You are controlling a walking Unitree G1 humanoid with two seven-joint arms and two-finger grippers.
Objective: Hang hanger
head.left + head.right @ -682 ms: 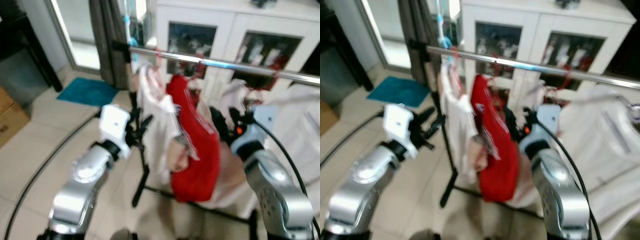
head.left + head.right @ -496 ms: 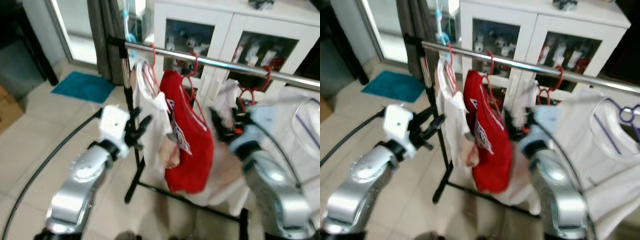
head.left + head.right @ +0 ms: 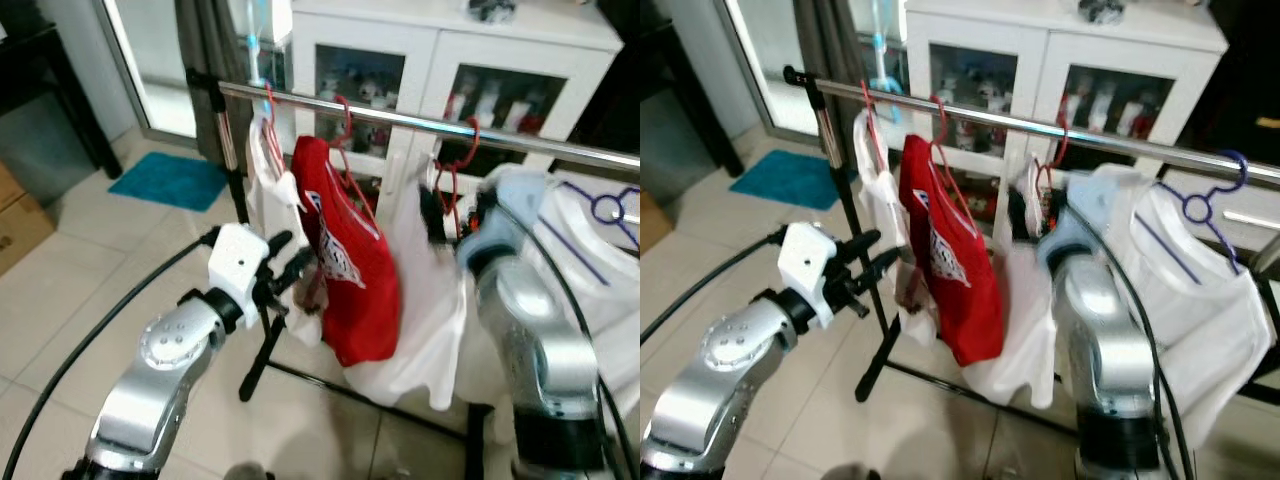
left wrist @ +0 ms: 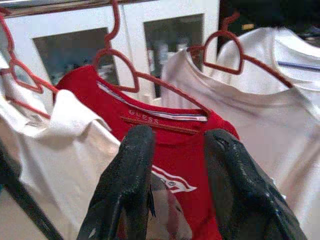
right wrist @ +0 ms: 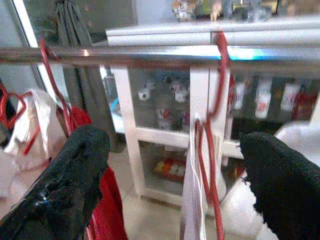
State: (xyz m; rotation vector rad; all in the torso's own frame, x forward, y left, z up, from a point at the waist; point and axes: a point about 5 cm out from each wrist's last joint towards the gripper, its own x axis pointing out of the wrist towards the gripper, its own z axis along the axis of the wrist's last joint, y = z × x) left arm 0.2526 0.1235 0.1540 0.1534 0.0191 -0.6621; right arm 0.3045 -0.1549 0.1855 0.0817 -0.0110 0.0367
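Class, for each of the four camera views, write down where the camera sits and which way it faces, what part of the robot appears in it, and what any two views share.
Left eye view: on the head, looking down at the silver clothes rail; both silver arms show.
Right eye view: beside it, same scene, both showing a purple hanger.
Left wrist view: along the open left gripper at the red T-shirt.
Right wrist view: along the open right gripper at a red wire hanger hooked on the rail.
Shared: both wrist views show red hangers and the white glass-door cabinet.

Shirts on hangers [image 3: 940, 150] along a rail [image 3: 1040, 125], cabinet [image 3: 1040, 60] behind, mat [image 3: 175, 180] on floor at left
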